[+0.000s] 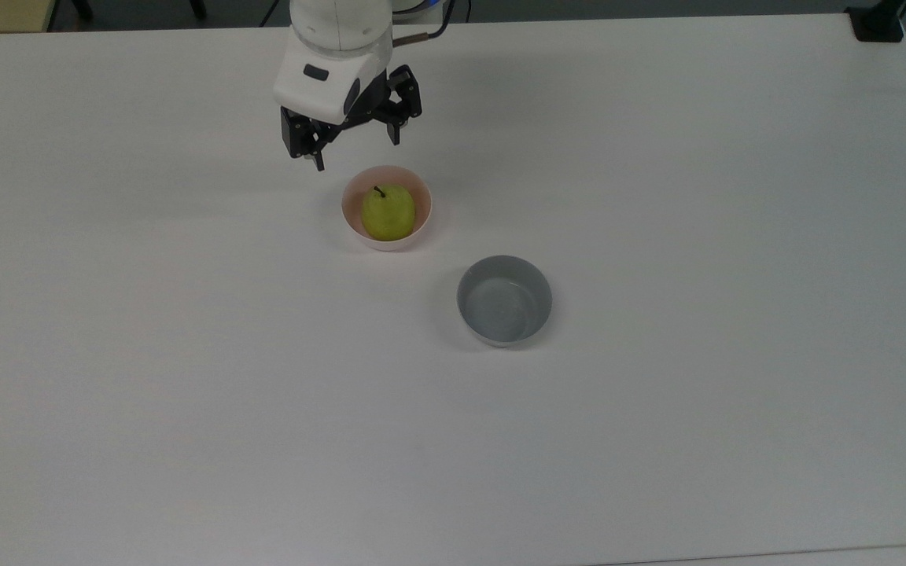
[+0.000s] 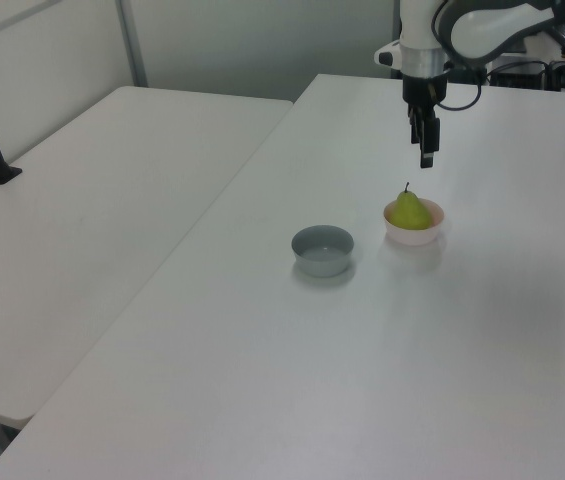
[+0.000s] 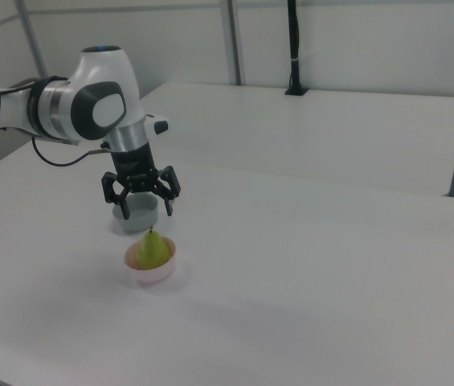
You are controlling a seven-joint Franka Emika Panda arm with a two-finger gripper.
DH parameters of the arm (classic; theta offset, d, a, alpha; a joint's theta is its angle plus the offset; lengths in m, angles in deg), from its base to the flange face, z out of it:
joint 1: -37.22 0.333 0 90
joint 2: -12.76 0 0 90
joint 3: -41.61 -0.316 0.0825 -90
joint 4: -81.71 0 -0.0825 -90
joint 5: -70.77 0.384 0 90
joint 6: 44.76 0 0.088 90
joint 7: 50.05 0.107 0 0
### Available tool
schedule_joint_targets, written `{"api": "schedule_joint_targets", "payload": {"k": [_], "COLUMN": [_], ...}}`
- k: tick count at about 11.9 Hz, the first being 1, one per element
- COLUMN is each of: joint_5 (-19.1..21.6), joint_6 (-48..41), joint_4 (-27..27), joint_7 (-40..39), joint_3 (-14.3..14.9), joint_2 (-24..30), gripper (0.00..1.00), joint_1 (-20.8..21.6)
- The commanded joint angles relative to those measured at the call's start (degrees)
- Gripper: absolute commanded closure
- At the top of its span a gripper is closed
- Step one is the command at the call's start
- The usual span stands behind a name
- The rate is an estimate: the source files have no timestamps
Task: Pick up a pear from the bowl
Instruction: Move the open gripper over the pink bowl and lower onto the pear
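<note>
Near the middle of the desk (image 1: 657, 440) the pear (image 1: 388, 212) sits in the pink bowl (image 1: 425, 196), and the gripper (image 1: 356, 155), fingers apart above it, could clip the rim and tip the bowl.

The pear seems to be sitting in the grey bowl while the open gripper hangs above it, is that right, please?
Not quite: the pear sits in the pink bowl, as the top view shows; the grey bowl holds nothing. The open gripper does hang above the pear.

Smooth matt pear (image 1: 388, 213), smooth pale pink bowl (image 1: 422, 201), smooth grey bowl (image 1: 504, 300), matt white table (image 1: 657, 393)
</note>
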Motion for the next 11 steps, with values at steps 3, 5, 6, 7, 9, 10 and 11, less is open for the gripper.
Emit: {"api": "schedule_joint_targets", "payload": {"k": [3,5,6,7,9,10,11], "joint_5": [1.1,1.1,1.1,1.1,1.0,0.9,0.9], "joint_6": [8.3,9.6,9.7,9.7,9.8,11.0,12.4], "joint_4": [-4.3,-5.1,-5.3,-5.3,-5.3,-5.3,-5.4], "joint_7": [3.0,3.3,3.3,3.2,3.2,3.2,3.2], "joint_3": [-0.7,-0.7,-0.7,-0.7,-0.7,-0.7,-0.6], "joint_2": [-2.3,-3.2,-3.9,-4.6,-5.5,-5.8,-6.3], "gripper": [0.0,0.0,0.0,0.0,0.04,0.11,0.19], "joint_1": [1.3,2.3,2.3,2.3,2.2,1.9,1.7]}}
